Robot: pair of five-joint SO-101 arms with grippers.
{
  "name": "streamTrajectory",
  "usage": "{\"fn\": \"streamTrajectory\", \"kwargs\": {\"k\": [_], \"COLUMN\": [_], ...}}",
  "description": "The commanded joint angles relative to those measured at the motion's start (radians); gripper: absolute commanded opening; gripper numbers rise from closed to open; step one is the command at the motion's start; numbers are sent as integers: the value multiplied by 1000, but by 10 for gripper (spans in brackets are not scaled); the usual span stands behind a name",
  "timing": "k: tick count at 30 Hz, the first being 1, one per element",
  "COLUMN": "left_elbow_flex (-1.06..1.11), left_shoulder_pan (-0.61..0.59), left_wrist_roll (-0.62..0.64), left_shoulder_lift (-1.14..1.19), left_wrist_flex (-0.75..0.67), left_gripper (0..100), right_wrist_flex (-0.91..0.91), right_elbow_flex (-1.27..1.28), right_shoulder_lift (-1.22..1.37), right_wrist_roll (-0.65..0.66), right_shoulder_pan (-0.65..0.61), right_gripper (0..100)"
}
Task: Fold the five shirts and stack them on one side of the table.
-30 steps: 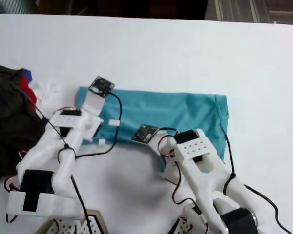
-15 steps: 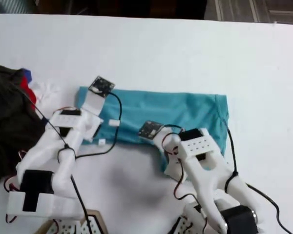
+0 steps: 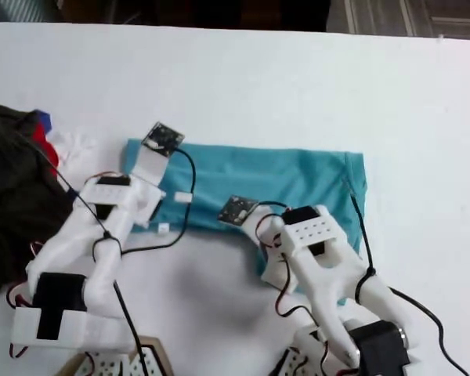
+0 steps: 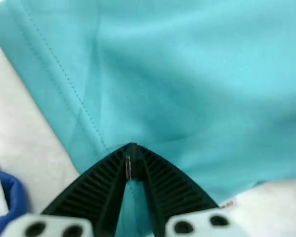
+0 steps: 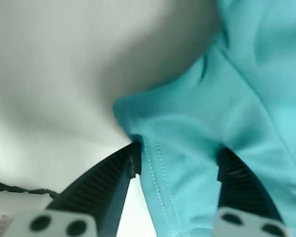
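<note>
Fingers (image 4: 103, 182) of the left gripper (image 4: 129, 150) are pressed together tip to tip, and a fold of the teal shirt (image 4: 197, 89) is nipped between them, close to a stitched hem. Over on the other side the right gripper (image 5: 178, 148) has its fingers (image 5: 113, 182) spread wide. They straddle a bunched corner of the same shirt without closing on it, and the cloth runs down between them.

From above, the teal shirt (image 3: 282, 180) lies across the middle of the white table (image 3: 243, 78) as a long band running side to side, fairly flat. The left arm (image 3: 102, 227) comes in at the band's left end, and the right arm (image 3: 321, 258) at its near edge, towards the right half.

Just beyond the left end sits a heap of other shirts (image 3: 12, 188) – dark cloth mostly, with red, blue and white showing at its top – loose and unfolded at the table's left side.
</note>
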Motion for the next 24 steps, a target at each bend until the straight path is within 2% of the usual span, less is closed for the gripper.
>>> {"fn": "streamTrajectory", "kwargs": {"k": [1, 10, 14, 20, 24], "left_elbow_flex": [-4, -4, -4, -4, -4], "left_shoulder_pan": [2, 2, 2, 2, 2], "left_wrist_roll": [-3, -3, -3, -3, -3], "left_shoulder_lift": [-46, -46, -46, -46, -46], "left_wrist_flex": [-23, -23, -23, -23, -23], "left_gripper": [26, 26, 26, 26, 26], "right_wrist_flex": [-25, 8, 117, 266, 260], "right_elbow_flex": [-17, -37, -135, -186, -100], "right_shoulder_lift": [10, -7, -67, -182, -193], "right_wrist_roll": [8, 9, 2, 2, 2], "right_shoulder_pan": [58, 104, 104, 50, -28], "right_gripper": [252, 252, 252, 252, 255]}}
